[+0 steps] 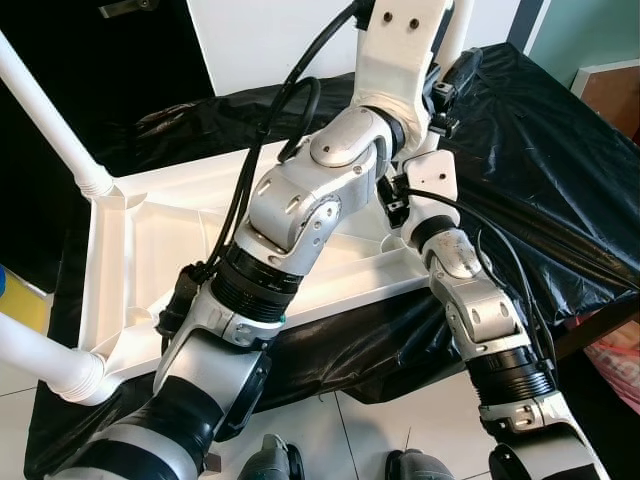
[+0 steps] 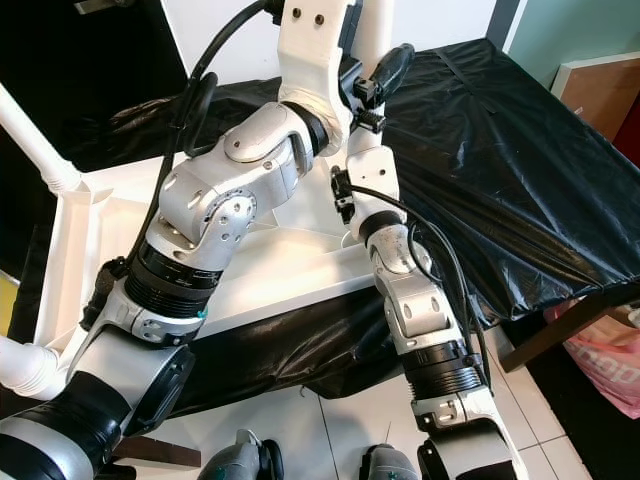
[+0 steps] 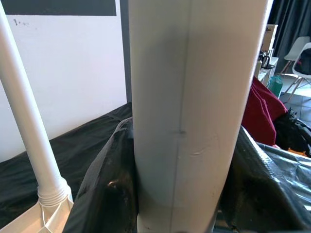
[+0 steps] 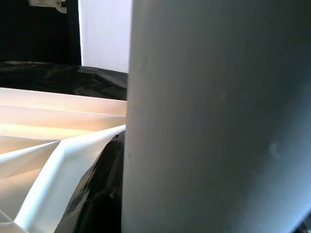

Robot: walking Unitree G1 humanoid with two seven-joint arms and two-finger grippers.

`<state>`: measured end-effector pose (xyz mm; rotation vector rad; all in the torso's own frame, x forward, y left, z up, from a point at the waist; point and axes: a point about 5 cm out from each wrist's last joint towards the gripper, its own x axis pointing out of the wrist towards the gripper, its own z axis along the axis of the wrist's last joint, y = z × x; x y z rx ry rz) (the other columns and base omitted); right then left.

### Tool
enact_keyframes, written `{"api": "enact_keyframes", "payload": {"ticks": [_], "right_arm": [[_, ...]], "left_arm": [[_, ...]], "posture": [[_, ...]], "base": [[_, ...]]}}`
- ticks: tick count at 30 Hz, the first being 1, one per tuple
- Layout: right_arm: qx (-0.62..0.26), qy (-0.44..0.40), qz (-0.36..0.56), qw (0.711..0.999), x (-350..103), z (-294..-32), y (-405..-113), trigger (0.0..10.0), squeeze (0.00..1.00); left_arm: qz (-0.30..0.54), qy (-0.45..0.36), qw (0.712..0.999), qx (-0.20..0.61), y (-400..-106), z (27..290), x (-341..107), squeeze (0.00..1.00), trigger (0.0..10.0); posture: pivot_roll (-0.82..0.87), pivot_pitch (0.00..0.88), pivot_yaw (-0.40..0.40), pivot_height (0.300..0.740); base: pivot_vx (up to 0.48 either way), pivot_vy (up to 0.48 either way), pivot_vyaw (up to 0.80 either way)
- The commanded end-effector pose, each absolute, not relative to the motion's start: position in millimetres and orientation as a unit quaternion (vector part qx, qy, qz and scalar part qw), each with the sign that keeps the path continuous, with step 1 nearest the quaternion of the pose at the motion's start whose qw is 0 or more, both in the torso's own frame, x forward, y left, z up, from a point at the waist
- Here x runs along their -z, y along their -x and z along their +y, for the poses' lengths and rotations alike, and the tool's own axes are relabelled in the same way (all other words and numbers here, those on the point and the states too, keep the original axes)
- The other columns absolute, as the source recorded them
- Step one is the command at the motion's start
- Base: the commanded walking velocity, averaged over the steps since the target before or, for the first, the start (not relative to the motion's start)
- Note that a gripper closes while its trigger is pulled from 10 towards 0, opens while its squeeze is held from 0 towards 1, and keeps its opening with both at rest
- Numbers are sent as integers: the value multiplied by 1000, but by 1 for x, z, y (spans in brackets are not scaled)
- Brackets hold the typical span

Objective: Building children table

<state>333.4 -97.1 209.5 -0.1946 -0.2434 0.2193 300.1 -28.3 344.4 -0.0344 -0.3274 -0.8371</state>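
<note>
At the near right corner of the upturned table, both grippers sit close against one upright white table leg [image 3: 194, 121]. Left gripper: at the end of the raised left arm [image 1: 300, 200]; its wrist view looks straight onto the leg's smooth tube, and whether it is clenched or released cannot be told. Right gripper [image 2: 388, 62]: lifted on the right arm [image 1: 480, 310] beside the same leg, with the tube close before its camera; grip likewise cannot be told. Held leg: plain white plastic, round, with a faint seam down its length and a small scuff, standing roughly upright. Table [image 1: 200, 250]: white plastic, lying underside up on a black sheet [image 1: 560, 180], its ribbed frame and raised rim showing. Far left leg [image 1: 50, 120]: already seated in its corner socket, with a ribbed collar at the base. Near left leg [image 1: 35, 360]: also seated, jutting toward the camera. Far right corner: state unknown. Progress, as judged: at least two legs fitted, another in hand and seemingly being seated or tightened; left to do are finishing that leg, any other still unfitted, and turning the table upright. Surroundings: white tiled floor [image 1: 380, 430] below and a white wall [image 3: 82, 73] behind.
</note>
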Motion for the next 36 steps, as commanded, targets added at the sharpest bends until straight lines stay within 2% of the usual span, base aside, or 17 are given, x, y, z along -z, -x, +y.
{"api": "enact_keyframes", "payload": {"ticks": [1, 4, 5, 6, 7, 14, 15, 16, 17, 36], "right_arm": [[-125, 103, -115, 980, -206, -88, -334, 0, 0], [-122, 99, -115, 981, -206, -89, -334, 0, 0], [-118, 96, -113, 982, -206, -90, -334, 9569, 0], [-118, 96, -113, 982, -206, -90, -334, 9569, 0], [-109, 89, -111, 984, -206, -92, -336, 10000, 0], [-90, 79, -109, 987, -207, -97, -338, 10000, 0], [-79, 74, -108, 988, -208, -100, -339, 10000, 0], [-79, 74, -108, 988, -208, -100, -339, 10000, 0], [-74, 70, -108, 989, -208, -102, -340, 10000, 0], [17, 14, -107, 994, -213, -130, -346, 10000, 0]], "left_arm": [[-175, 1, 881, 439, -289, -39, -349, 0, 10000], [-175, 2, 881, 440, -289, -39, -348, 0, 10000], [-174, 10, 879, 443, -289, -38, -348, 1000, 10000], [-174, 10, 879, 443, -289, -38, -348, 1000, 10000], [-173, 15, 878, 447, -289, -38, -347, 1000, 10000], [-175, 10, 884, 433, -292, -35, -347, 1000, 10000], [-178, 11, 888, 424, -294, -33, -348, 635, 10000], [-178, 11, 888, 424, -294, -33, -348, 635, 10000], [-180, 12, 889, 420, -294, -32, -348, 0, 10000], [-191, 33, 923, 333, -314, -3, -338, 0, 10000]], "posture": [[-63, 92, 71, 740], [-62, 91, 71, 740], [-62, 93, 73, 740], [-62, 93, 73, 740], [-61, 96, 72, 740], [-60, 101, 70, 740], [-61, 102, 70, 740], [-61, 102, 70, 740], [-60, 101, 70, 740], [-62, 100, 63, 740]], "base": [[0, 0, 0], [0, 0, 0], [0, 0, 0], [0, 0, 0], [0, 0, 0], [0, 0, 0], [0, 0, 0], [0, 0, 0], [0, 0, 0], [0, 0, 0]]}}
